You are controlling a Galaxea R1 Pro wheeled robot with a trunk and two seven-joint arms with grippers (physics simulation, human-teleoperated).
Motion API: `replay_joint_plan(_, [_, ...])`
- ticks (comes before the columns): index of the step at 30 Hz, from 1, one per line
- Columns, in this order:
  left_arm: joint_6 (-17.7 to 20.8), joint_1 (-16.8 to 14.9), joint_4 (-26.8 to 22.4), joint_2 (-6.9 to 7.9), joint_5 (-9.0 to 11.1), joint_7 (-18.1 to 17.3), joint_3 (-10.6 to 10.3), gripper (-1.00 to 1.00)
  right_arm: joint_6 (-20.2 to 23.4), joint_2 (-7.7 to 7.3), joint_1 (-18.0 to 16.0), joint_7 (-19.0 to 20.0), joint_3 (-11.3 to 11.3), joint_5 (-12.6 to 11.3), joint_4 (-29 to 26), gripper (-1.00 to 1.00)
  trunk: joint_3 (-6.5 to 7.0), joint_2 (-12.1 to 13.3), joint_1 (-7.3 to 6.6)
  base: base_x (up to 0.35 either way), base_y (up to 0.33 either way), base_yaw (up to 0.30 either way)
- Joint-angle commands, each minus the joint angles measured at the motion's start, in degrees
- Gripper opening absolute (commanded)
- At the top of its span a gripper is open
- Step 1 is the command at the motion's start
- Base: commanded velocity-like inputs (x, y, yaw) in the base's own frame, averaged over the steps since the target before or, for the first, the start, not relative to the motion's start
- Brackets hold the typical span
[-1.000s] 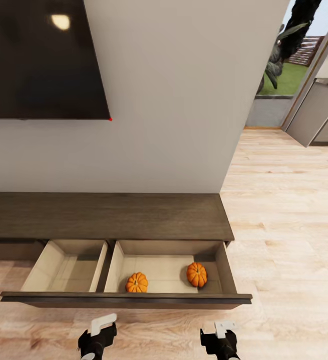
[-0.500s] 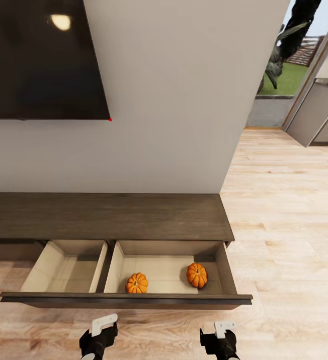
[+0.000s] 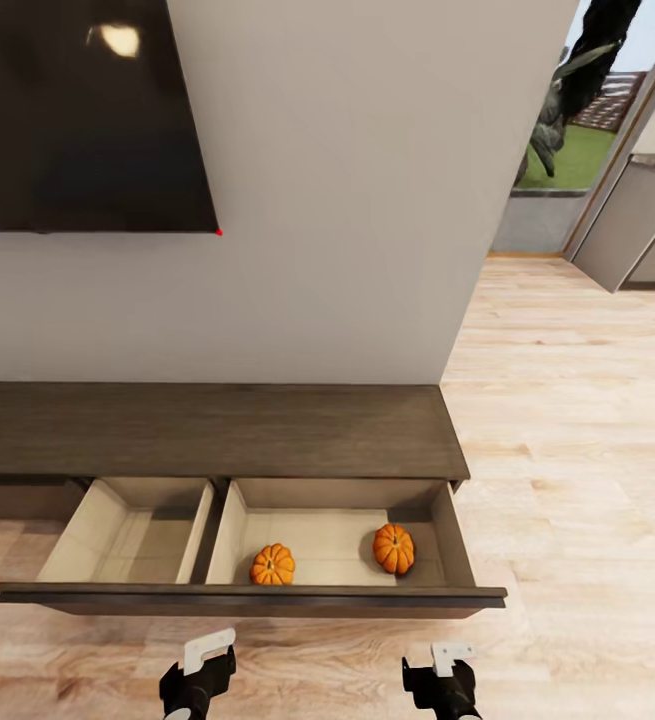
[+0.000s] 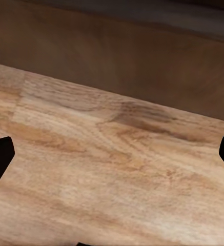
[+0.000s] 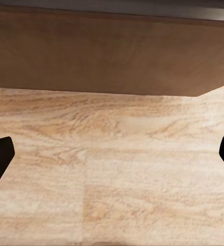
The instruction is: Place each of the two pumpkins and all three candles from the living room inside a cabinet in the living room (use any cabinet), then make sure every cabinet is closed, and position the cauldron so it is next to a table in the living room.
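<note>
A long, low dark-brown cabinet [image 3: 217,430] stands against the wall. Its wide drawer [image 3: 252,598] is pulled out toward me and is split into two pale compartments. Both orange pumpkins lie in the right compartment: one pumpkin [image 3: 272,565] by the drawer front, the other pumpkin [image 3: 393,549] near the right wall. My left gripper [image 3: 200,662] and right gripper [image 3: 445,672] hang low over the wood floor just in front of the drawer. Both are open: each wrist view has the left gripper [image 4: 112,159] or right gripper [image 5: 112,156] spread wide over bare floorboards. The candles, cauldron and table are out of view.
A large black screen [image 3: 82,115] hangs on the white wall [image 3: 347,200] above the cabinet. Light wood floor [image 3: 577,430] runs on past the cabinet's right end toward a glass opening with a plant [image 3: 567,90] and a grey unit [image 3: 637,225].
The whole picture has shifted slightly, so the camera has moved a little. The drawer, the pumpkins and both grippers keep their places.
</note>
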Motion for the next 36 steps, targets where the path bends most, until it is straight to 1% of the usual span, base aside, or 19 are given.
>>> replay_joint_plan(1, [0.0, 0.0, 0.0, 0.0, 0.0, 0.0, 0.0, 1.0, 0.0, 0.08, 0.0, 0.0, 0.0, 0.0, 0.0, 1.0, -0.19, -0.4, 0.23, 0.0, 0.0, 0.0])
replay_joint_plan(19, [0.0, 0.0, -0.2, 0.01, 0.1, -0.3, 0.0, 1.0, 0.0, 0.48, 0.0, 0.0, 0.1, 0.0, -0.1, 1.0, -3.39, -7.6, 4.18, 0.0, 0.0, -0.001])
replay_joint_plan(33, [0.0, 0.0, -0.2, -0.02, 0.0, -0.3, 0.0, 1.0, 0.0, 0.52, 0.0, 0.0, 0.1, 0.0, -0.1, 1.0, -5.04, -13.3, 7.25, 0.0, 0.0, -0.185])
replay_joint_plan(36, [0.0, 0.0, -0.2, 0.0, 0.0, -0.5, 0.0, 1.0, 0.0, 0.52, 0.0, 0.0, 0.1, 0.0, -0.1, 1.0, -4.97, -13.3, 7.25, 0.0, 0.0, -0.073])
